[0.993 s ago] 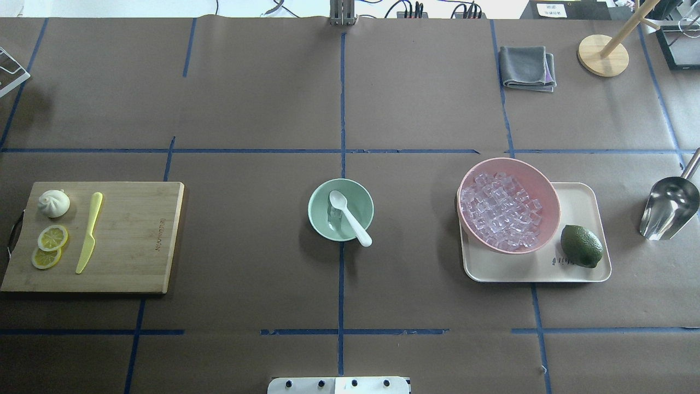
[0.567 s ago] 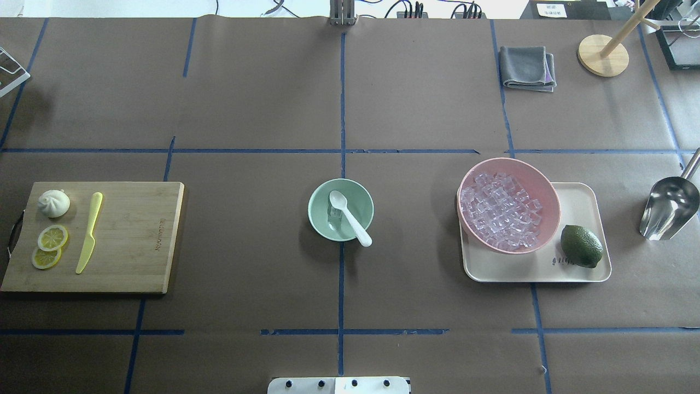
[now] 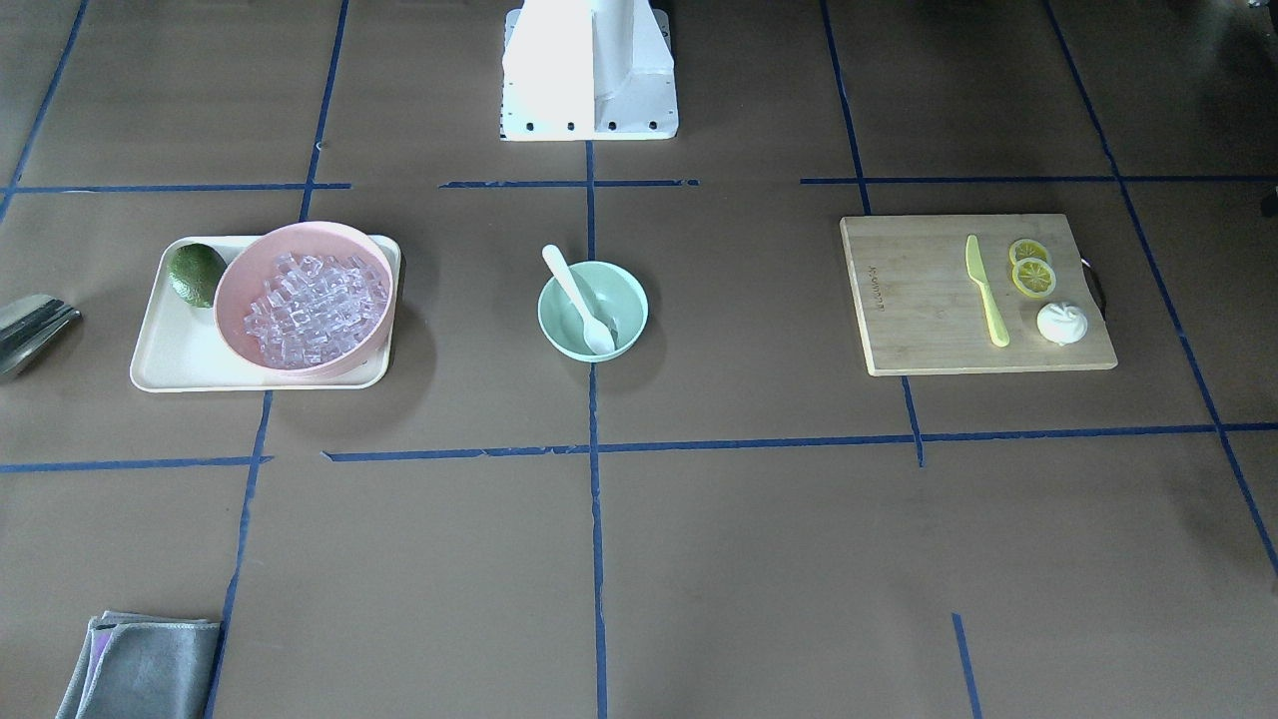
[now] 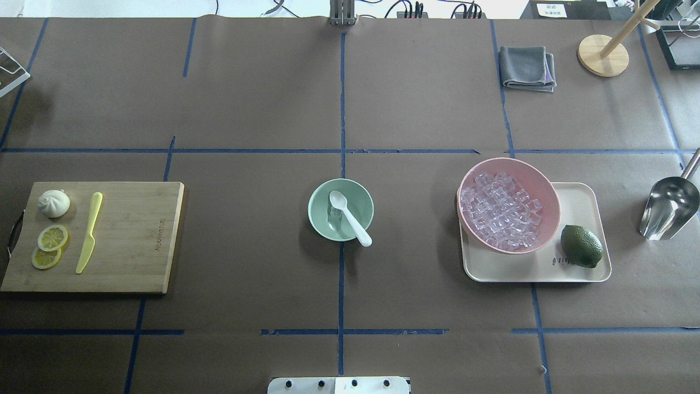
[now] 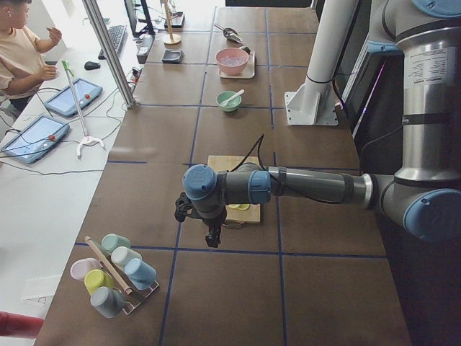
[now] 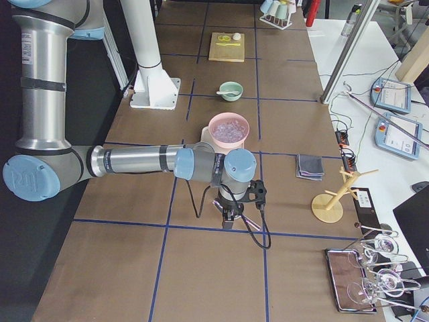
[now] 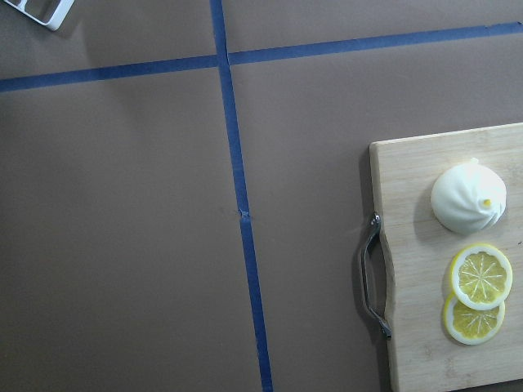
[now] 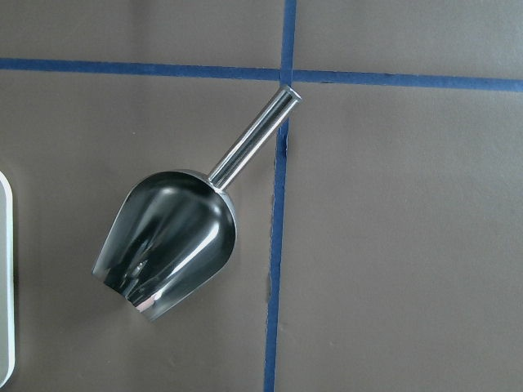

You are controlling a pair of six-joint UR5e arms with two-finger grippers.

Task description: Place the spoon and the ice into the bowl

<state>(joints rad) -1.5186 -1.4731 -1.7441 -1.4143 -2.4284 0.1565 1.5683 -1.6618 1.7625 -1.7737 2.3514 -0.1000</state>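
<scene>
Front view: spoon (image 3: 574, 295) is seen lying in bowl (image 3: 627, 295), handle over rim.
Overhead: clear ice (image 4: 332, 218) is seen in bowl, under spoon's scoop end.
Left ext.: left gripper (image 5: 213, 238) is pointed down at worktop (image 5: 216, 288) beside cutting board (image 5: 229, 163). Bowl w/ spoon and ice sits well apart, far beyond it. It is released.
Right ext.: right gripper (image 6: 230, 218) is pointed down, pink bowl (image 6: 228, 141) near, task bowl farther beyond. Grip is open.
R wrist: metal scoop (image 8: 172, 245) is seen below right gripper.
</scene>
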